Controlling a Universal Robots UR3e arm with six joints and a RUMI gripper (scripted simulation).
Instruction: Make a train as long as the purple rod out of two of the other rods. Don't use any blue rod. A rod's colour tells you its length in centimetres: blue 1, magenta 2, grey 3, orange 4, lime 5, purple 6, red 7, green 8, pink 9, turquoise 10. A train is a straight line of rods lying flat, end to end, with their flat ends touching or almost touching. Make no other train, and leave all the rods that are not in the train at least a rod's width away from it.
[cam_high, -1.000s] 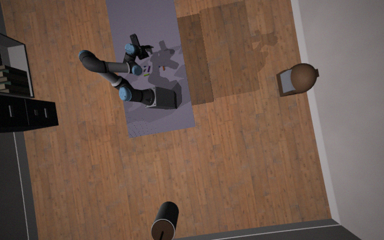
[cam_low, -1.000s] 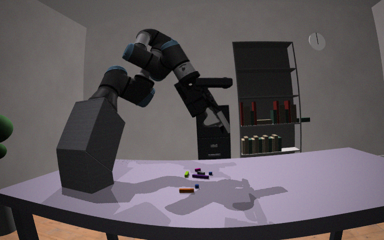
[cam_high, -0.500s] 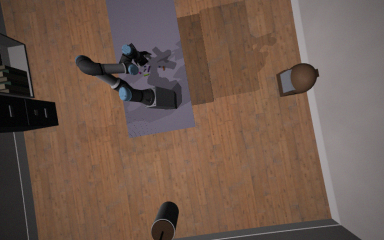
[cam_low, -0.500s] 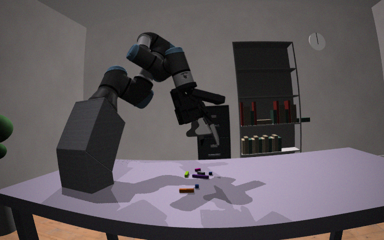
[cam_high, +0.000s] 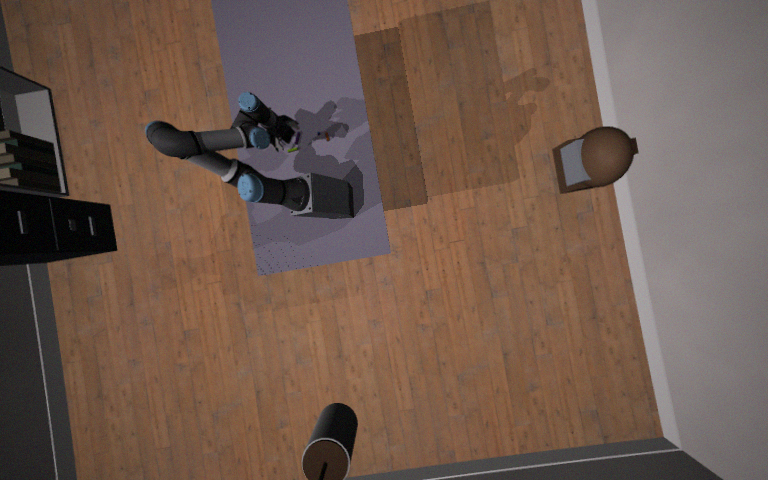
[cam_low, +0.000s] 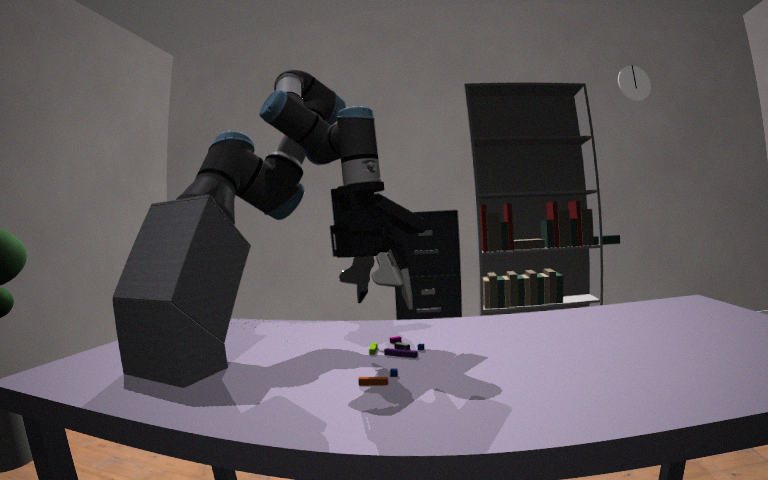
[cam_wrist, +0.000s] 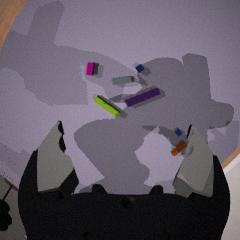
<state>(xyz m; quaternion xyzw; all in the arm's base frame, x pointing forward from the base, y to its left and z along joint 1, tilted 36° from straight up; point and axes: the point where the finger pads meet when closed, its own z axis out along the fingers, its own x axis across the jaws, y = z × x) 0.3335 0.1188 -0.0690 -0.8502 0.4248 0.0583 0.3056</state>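
Released and spread wide, nothing gripped: hovers with the gripper (cam_high: 287, 138) (cam_low: 385, 303) (cam_wrist: 126, 124) above the table (cam_high: 283, 45) (cam_low: 623, 350) (cam_wrist: 200, 30). Bears a small dark mark on the grey wrist section (cam_low: 361, 170), too small to read. Below the tool, in wrist view: between the fingertips and slightly beyond, a lime rod (cam_high: 292, 150) (cam_low: 373, 348) (cam_wrist: 107, 106) near one end of the purple rod (cam_high: 297, 137) (cam_low: 400, 352) (cam_wrist: 143, 97); farther out, a grey rod (cam_low: 402, 345) (cam_wrist: 123, 80), a magenta rod (cam_low: 395, 339) (cam_wrist: 90, 68) and a blue rod (cam_low: 420, 346) (cam_wrist: 140, 68); beside the right-hand fingertip in that view, an orange rod (cam_high: 327, 136) (cam_low: 373, 381) (cam_wrist: 178, 148) near another blue rod (cam_high: 318, 134) (cam_low: 393, 372) (cam_wrist: 178, 132).
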